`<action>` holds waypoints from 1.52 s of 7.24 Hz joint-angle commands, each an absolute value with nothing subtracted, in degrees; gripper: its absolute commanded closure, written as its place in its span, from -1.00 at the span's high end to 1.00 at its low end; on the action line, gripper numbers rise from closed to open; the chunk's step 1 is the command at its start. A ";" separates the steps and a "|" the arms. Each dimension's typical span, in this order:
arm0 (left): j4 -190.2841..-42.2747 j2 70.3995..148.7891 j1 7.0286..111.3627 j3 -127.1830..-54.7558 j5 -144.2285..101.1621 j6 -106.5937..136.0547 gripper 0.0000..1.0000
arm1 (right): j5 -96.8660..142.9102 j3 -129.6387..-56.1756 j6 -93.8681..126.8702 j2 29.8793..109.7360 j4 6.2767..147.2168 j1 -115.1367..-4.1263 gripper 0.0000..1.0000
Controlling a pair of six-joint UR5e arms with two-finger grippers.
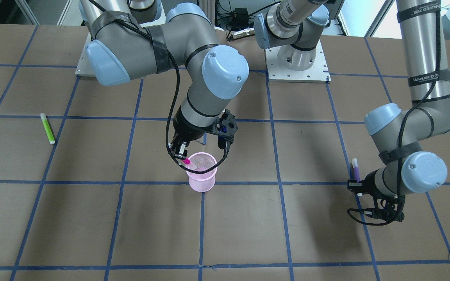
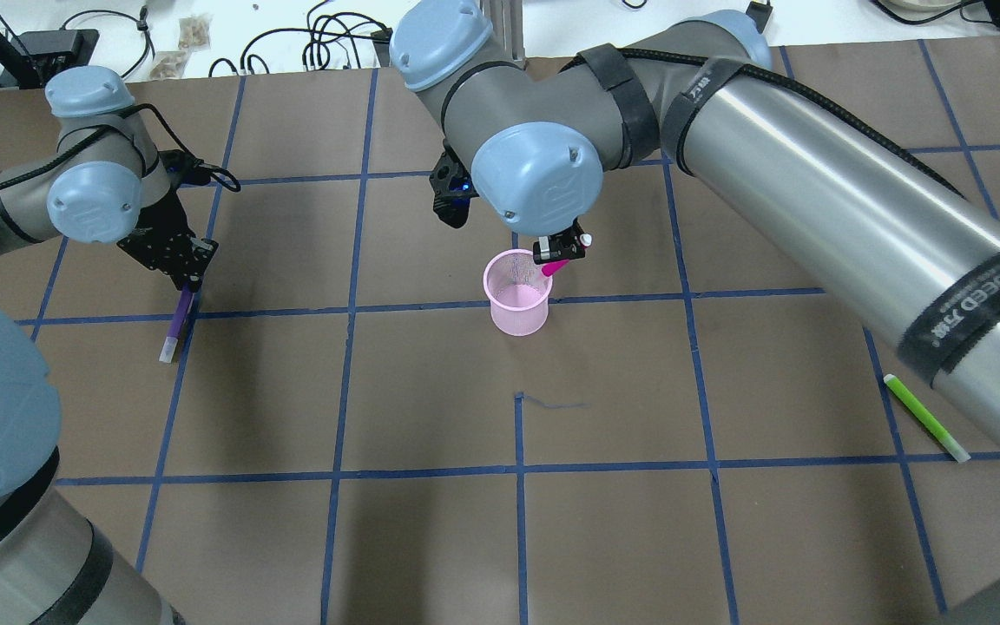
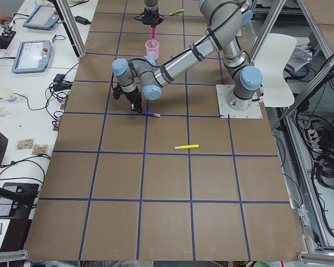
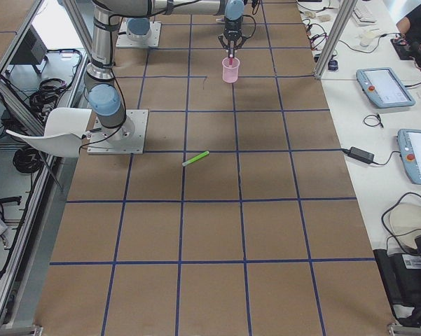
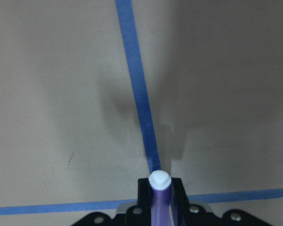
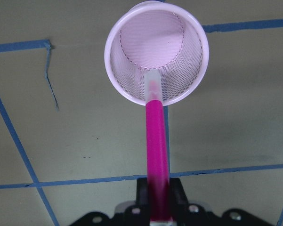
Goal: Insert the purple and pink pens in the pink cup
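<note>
Front view, my right tool (image 1: 181, 153) is pinching the pink pen (image 1: 186, 160) right at the cup (image 1: 202, 178) rim, overhead my left tool (image 2: 191, 278) is clamped on the purple pen (image 2: 175, 323) well apart from the cup, and my right wrist cam shows the pink pen's tip over the cup's mouth.

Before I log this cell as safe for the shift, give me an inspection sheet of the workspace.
Surface: brown table with blue tape grid, one loose tape end.
Job's things: pink cup upright; pink pen end over its rim; purple pen slanting down toward the table.
Clutter: green pen, yellow pen lying loose.
Grippers: right gripper shut on pink pen; left gripper shut on purple pen.
Cables: black cable looped at each wrist.
Surroundings: teach pendants on the side bench.
</note>
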State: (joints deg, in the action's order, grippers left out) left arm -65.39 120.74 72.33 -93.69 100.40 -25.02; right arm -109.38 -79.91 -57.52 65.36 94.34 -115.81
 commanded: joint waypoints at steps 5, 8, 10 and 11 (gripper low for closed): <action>-65.39 119.63 73.12 -93.69 99.67 -24.96 -1.00 | -109.17 -71.48 -57.75 66.87 94.31 -111.73 0.98; -65.57 112.87 77.14 -94.13 83.27 -21.82 -1.00 | -101.78 -71.36 -53.99 76.17 93.87 -98.75 1.00; -62.69 107.17 85.04 -93.69 82.79 -15.16 -1.00 | -96.46 -72.94 -40.24 82.24 87.91 -96.50 1.00; -60.40 104.53 88.73 -93.78 82.79 -10.24 -1.00 | -95.63 -73.04 -30.16 83.40 86.15 -96.50 1.00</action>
State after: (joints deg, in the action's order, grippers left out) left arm -62.95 107.84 84.18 -93.75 83.08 -15.55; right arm -97.82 -72.70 -40.78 81.13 88.52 -96.98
